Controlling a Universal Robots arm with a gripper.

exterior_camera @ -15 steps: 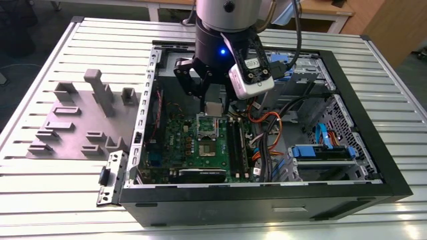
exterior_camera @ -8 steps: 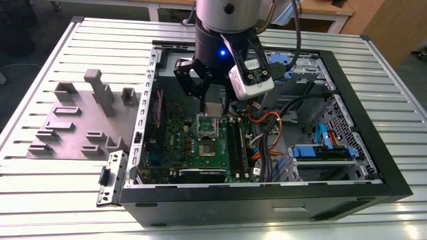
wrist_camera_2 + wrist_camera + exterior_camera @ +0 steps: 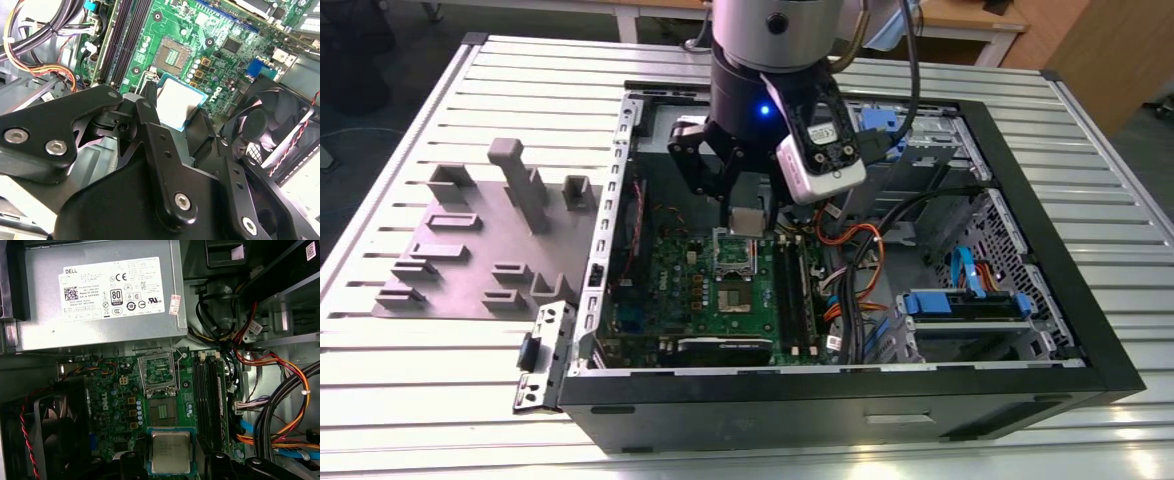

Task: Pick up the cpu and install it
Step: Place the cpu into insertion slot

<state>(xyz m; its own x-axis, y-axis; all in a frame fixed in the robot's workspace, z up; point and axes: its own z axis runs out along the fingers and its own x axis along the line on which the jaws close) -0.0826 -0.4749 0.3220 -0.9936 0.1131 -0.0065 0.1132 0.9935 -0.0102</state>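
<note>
Grey plastic blocks (image 3: pixel 494 230) sit at the exterior view's left, well apart from the work. Moving right, my gripper (image 3: pixel 744 215) hangs inside the open case (image 3: pixel 607 250), clamped on the cpu (image 3: pixel 746 222) by two opposite edges, above the bare socket (image 3: pixel 738 293). My worry is that thin edge hold: a slip or a skewed descent could bend the socket contacts. Further right, loose cables (image 3: pixel 854 250) crowd the arm and might snag. The cpu is a thin square, dull silver on top, with a green rim.
</note>
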